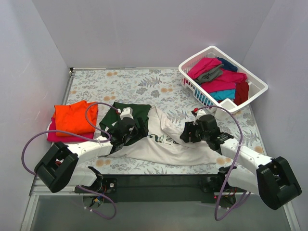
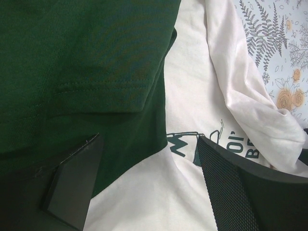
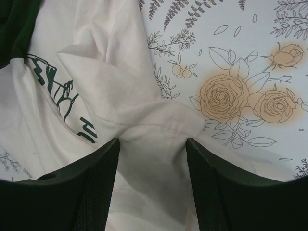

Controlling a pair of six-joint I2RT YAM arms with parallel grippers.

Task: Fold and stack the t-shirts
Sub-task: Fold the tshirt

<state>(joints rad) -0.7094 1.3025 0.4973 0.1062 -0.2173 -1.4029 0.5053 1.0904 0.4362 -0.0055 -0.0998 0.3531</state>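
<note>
Grey floral worktop (image 1: pixel 144 84) carries the cream-white, green-sleeved cloth t-shirt (image 1: pixel 163 144) lying crosswise; left claw (image 2: pixel 149 139) spread over its green sleeve end, right claw (image 3: pixel 152 142) spread astride the cream end.

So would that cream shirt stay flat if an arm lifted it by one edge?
Probably not. The shirt lies in soft creases, so it would likely droop and bunch. It looks thin, so it is probably light. Pushed, it would likely wrinkle rather than slide whole.
</note>
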